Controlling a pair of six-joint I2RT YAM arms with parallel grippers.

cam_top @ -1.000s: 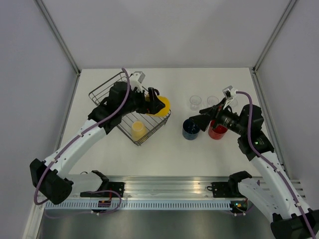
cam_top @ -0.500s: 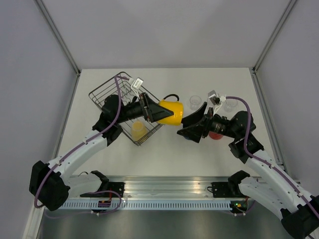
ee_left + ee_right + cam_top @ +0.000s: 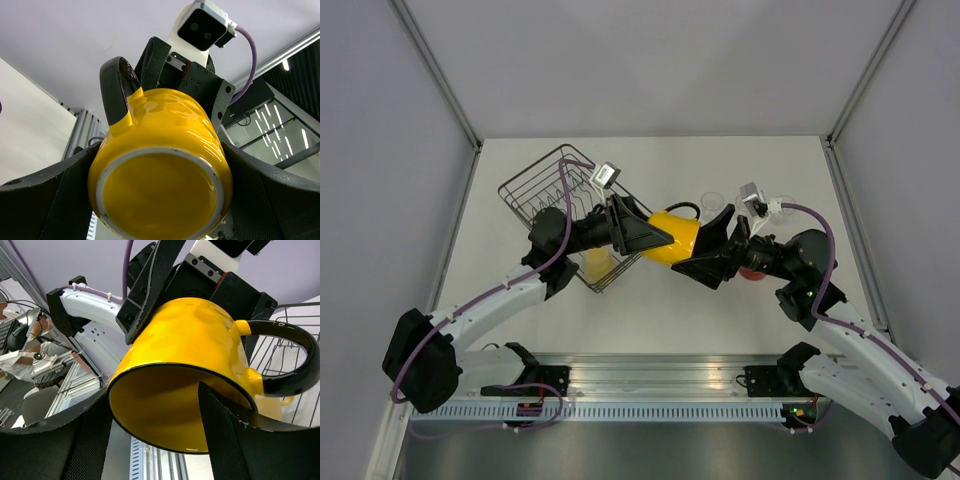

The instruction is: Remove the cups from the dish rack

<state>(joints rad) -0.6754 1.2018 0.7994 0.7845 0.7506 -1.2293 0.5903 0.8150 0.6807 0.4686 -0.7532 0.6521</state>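
Note:
An orange-yellow mug (image 3: 682, 232) with a black handle hangs on its side in mid-air between the two arms. My left gripper (image 3: 665, 240) is shut on the mug's body near its base (image 3: 160, 165), one finger on each side. My right gripper (image 3: 705, 245) faces the mug's mouth (image 3: 185, 340). It is open, with one finger (image 3: 235, 440) reaching into the opening and the other finger (image 3: 75, 440) outside the wall. The dish rack (image 3: 535, 185) stands at the back left with a pale cream-yellow mug (image 3: 597, 262) in its near corner.
A red mug (image 3: 755, 268) shows partly behind the right arm. Three clear glass tumblers (image 3: 712, 203) (image 3: 780, 205) stand on the table behind the grippers. Rack wires (image 3: 295, 315) show to the right in the right wrist view.
The left arm has lifted the orange-yellow mug out of the rack and carried it rightward. The right arm has swung left to meet it, and its fingers have narrowed around the mug's mouth.

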